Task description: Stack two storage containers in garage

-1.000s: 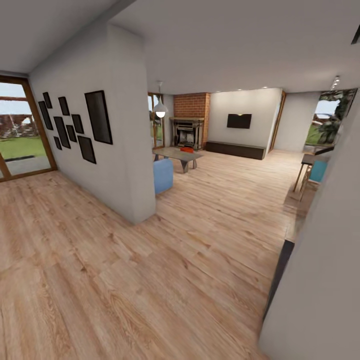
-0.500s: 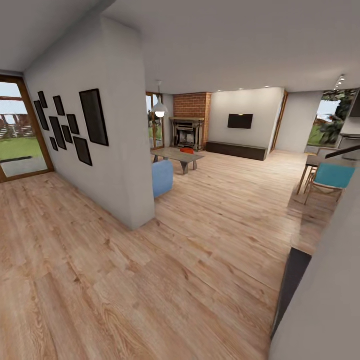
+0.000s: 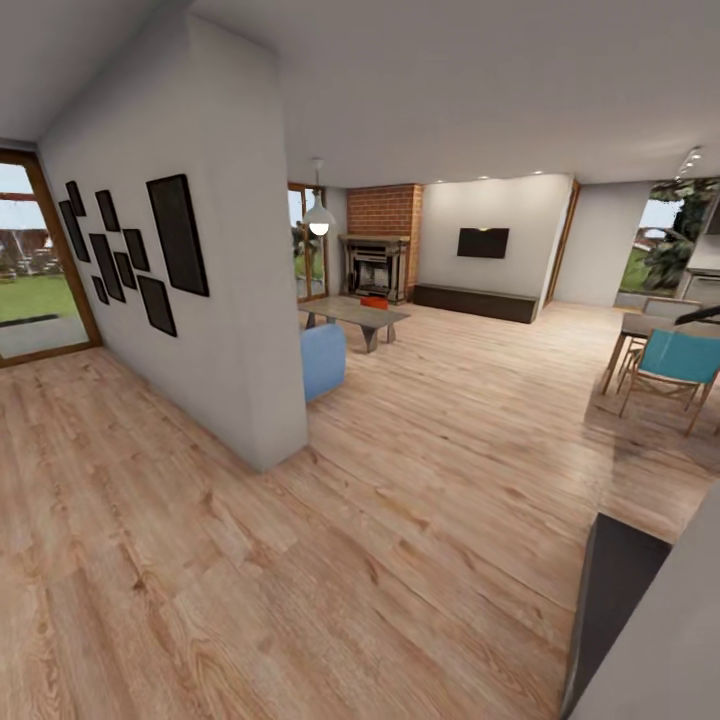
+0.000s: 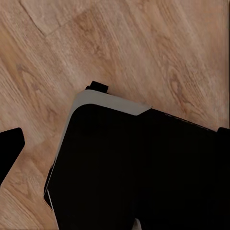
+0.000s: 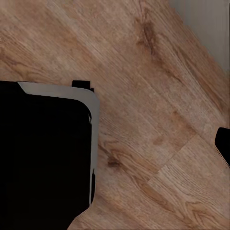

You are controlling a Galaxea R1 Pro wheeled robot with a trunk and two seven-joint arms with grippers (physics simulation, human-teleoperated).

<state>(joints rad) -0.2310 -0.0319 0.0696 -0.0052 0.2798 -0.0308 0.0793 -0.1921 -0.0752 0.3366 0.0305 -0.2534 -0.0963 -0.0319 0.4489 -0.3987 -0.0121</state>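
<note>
Far ahead in the living room, one orange-red storage container sits on a low grey coffee table in front of the red-brick fireplace. It is small and distant in the head view. My left gripper hangs over my own dark base, with one dark fingertip showing at the picture's edge above the wood floor. My right gripper hangs likewise, one fingertip at the edge. Both look open and hold nothing.
A white partition wall with black picture frames juts out on the left, a blue sofa behind its end. A turquoise chair and dining table stand at the right. A dark panel and pale wall are close at bottom right. Wood-plank floor stretches ahead.
The whole view has shifted, so the camera has moved: the near right wall has slid partly out of frame and the turquoise chair and dining area have come more fully into sight.
</note>
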